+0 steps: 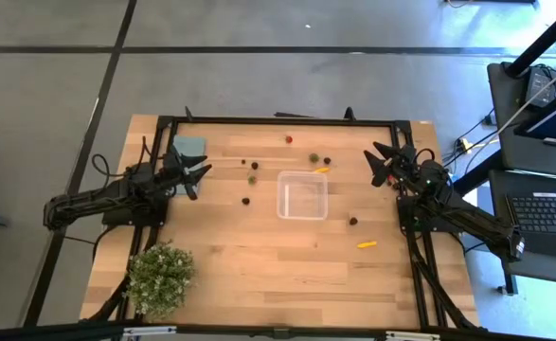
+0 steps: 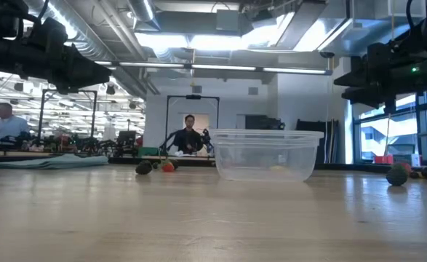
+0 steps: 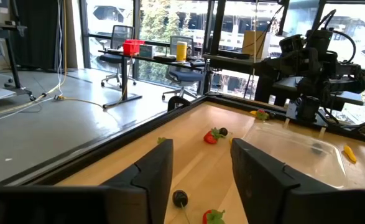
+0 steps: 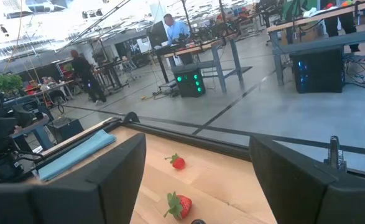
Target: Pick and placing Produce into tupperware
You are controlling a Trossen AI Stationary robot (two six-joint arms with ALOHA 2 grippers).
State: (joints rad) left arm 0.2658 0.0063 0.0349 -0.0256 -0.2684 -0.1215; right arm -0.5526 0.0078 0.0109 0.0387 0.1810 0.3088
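Observation:
The clear square tupperware (image 1: 302,195) stands mid-table on its base, also in the low view (image 2: 266,154). Tiny produce pieces lie scattered around it: a red one (image 1: 289,139) near the far edge, green and dark ones (image 1: 252,177) to its left, an orange piece (image 1: 322,170) at its far corner, another orange piece (image 1: 367,244) and a dark one (image 1: 352,221) to its right. My left gripper (image 1: 200,176) hovers open at the left side, my right gripper (image 1: 382,163) open at the right. Strawberries (image 4: 180,206) show between the right fingers.
A bushy potted plant (image 1: 160,276) stands at the near-left corner. A flat teal rectangle (image 1: 190,146) lies at the far-left, beside my left gripper. A dark frame rims the table (image 1: 287,120). Desks with laptops stand off the right side.

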